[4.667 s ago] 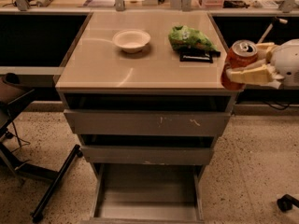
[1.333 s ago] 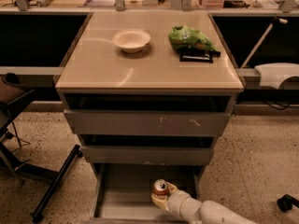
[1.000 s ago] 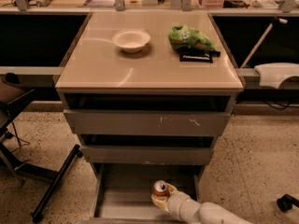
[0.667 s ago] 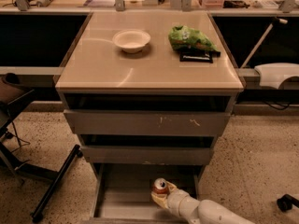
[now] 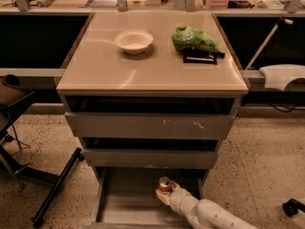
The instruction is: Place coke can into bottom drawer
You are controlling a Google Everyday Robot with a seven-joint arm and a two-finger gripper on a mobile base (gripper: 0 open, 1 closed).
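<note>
The coke can [image 5: 165, 183] is gripped upright by the gripper [image 5: 165, 193], from 5 o'clock, low in the bottom drawer [image 5: 125, 202], probably to be stood there.

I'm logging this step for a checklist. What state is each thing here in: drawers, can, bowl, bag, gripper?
bottom drawer: pulled open, coke can inside.
coke can: upright in the bottom drawer, against the gripper.
gripper: low inside the bottom drawer, at the can's base.
top drawer: pushed in.
middle drawer: pushed in.
bowl: upright, empty, on the cabinet top.
green chip bag: lying on the cabinet top.
</note>
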